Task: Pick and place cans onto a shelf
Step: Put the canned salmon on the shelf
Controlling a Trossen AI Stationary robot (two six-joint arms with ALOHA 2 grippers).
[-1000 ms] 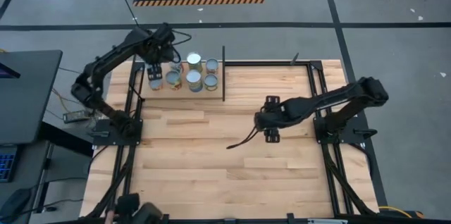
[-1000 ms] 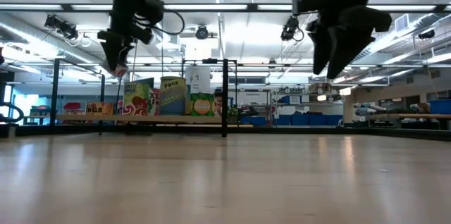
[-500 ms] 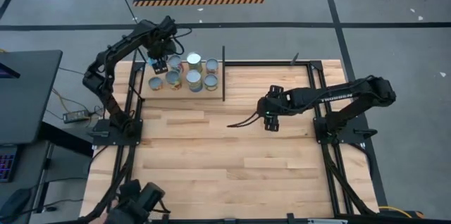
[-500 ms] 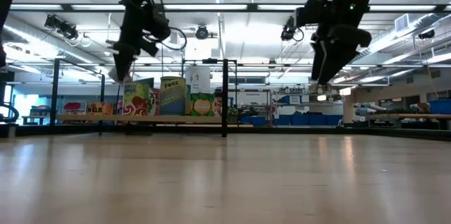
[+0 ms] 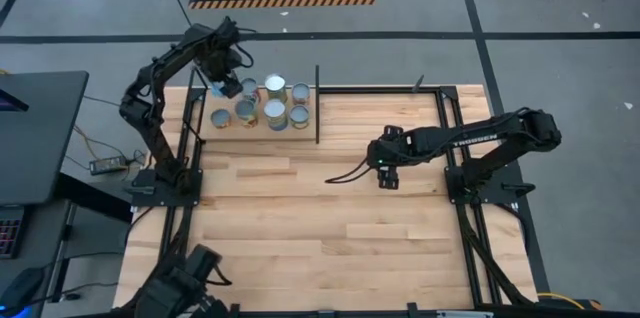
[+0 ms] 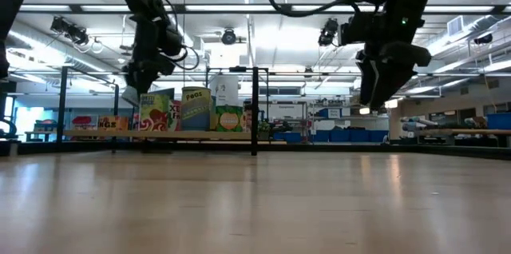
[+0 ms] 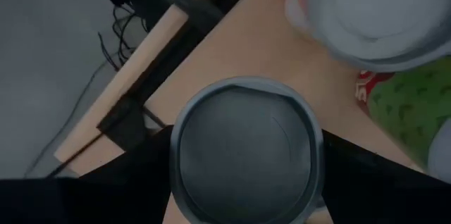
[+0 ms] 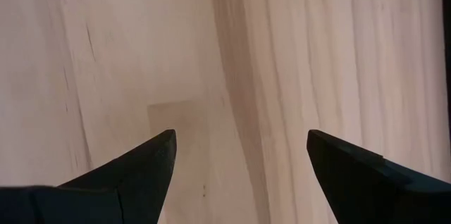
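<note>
On the shelf (image 5: 260,130) at the bench's (image 5: 320,228) far left corner all eight cans (image 5: 275,110) are seen standing, so the left gripper (image 5: 223,78), jaws spread astride one can top (image 7: 243,150), is best lifted straight up, neighbours untouched, while the right gripper (image 5: 387,176), jaws spread and empty, is kept over bare planks.

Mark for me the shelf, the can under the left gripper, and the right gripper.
shelf (image 5: 330,108): high view, bare pale wood panel.
can (image 7: 243,150): left wrist view, its round grey lid.
right gripper (image 8: 239,160): right wrist view, midway between its open fingertips, over the tabletop.
</note>
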